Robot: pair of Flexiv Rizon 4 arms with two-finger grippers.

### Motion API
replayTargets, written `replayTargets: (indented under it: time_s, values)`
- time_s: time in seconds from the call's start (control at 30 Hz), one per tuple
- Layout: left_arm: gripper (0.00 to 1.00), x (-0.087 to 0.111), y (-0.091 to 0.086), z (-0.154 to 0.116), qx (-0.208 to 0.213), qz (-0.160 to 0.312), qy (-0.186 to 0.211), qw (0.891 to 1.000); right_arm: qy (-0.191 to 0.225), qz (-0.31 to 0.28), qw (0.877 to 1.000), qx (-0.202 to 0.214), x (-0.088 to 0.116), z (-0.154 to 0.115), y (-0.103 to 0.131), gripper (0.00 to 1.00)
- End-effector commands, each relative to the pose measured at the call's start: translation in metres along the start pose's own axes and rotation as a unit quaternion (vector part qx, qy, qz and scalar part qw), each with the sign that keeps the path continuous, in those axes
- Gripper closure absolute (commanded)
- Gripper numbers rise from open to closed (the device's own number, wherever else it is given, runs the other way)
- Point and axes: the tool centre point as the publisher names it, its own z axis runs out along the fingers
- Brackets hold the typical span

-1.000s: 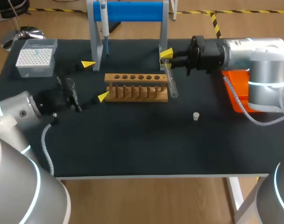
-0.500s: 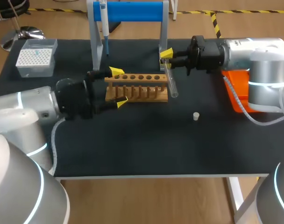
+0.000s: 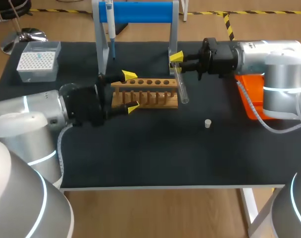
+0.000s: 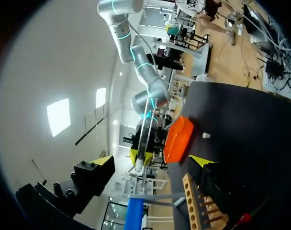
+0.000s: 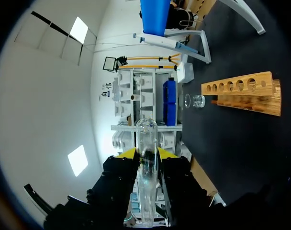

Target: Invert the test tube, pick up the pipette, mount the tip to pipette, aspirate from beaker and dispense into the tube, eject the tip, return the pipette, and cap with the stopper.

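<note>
1. Left end effector (image 3: pixel 131 91), open, has edged rightward and straddles the left end of the wooden rack (image 3: pixel 150 92).
2. Right end effector (image 3: pixel 176 63) unchanged, gripping the tilted test tube (image 3: pixel 180 88) beside the rack's right end.
3. Stopper (image 3: pixel 207 123) stands apart, away from the bench (image 3: pixel 140 148) edges.

Wooden rack (image 3: pixel 155 99) mid-table, blue stand (image 3: pixel 140 12) behind, orange bin (image 3: pixel 249 101) rt edge.

head: high up behind, looking down on the whole tabletop (image 3: pixel 140 153)
left wrist: low, close, facing right
right wrist: low, facing left
shared: wooden rack (image 3: pixel 163 94), all three
</note>
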Motion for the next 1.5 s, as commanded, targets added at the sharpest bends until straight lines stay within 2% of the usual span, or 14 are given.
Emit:
replayTargets:
  time_s: [0.03, 0.2, 0.33, 0.5, 0.63, 0.7, 0.77, 1.03, 1.13, 1.27, 1.5]
  values:
    - [0.00, -0.004, -0.006, 0.011, 0.010, 0.050, -0.004, 0.999, -0.002, 0.000, 1.000, -0.001, 0.001, 0.000, -0.001, 1.00]
    - [0.00, -0.014, -0.019, 0.033, 0.022, 0.118, 0.041, 0.992, -0.002, 0.000, 1.000, -0.001, 0.001, 0.000, -0.001, 1.00]
    - [0.00, -0.020, -0.033, 0.048, 0.041, 0.154, 0.042, 0.986, -0.002, 0.000, 1.000, -0.001, 0.001, 0.000, -0.001, 1.00]
    - [0.00, -0.017, -0.050, 0.068, 0.067, 0.156, 0.035, 0.985, -0.002, 0.000, 1.000, -0.001, 0.001, 0.000, -0.001, 1.00]
    - [0.00, -0.012, -0.061, 0.082, 0.080, 0.135, 0.030, 0.987, -0.002, 0.000, 1.000, -0.001, 0.001, 0.000, -0.001, 1.00]
    - [0.00, -0.009, -0.063, 0.088, 0.078, 0.116, 0.043, 0.989, -0.002, 0.000, 1.000, -0.001, 0.001, 0.000, -0.001, 1.00]
    - [0.00, -0.008, -0.066, 0.089, 0.077, 0.115, 0.035, 0.990, -0.002, 0.000, 1.000, -0.001, 0.001, 0.000, -0.001, 1.00]
    - [0.00, -0.011, -0.073, 0.102, 0.071, 0.130, 0.019, 0.989, -0.002, 0.000, 1.000, -0.001, 0.001, 0.000, -0.001, 1.00]
    - [0.00, -0.009, -0.077, 0.110, 0.076, 0.136, 0.039, 0.987, -0.002, 0.000, 1.000, -0.001, 0.001, 0.000, -0.001, 1.00]
    - [0.00, -0.008, -0.081, 0.115, 0.079, 0.139, 0.038, 0.986, -0.002, 0.000, 1.000, -0.001, 0.001, 0.000, -0.001, 1.00]
    - [0.00, -0.009, -0.085, 0.126, 0.115, 0.152, 0.029, 0.981, -0.002, 0.000, 1.000, -0.001, 0.001, 0.000, -0.001, 1.00]
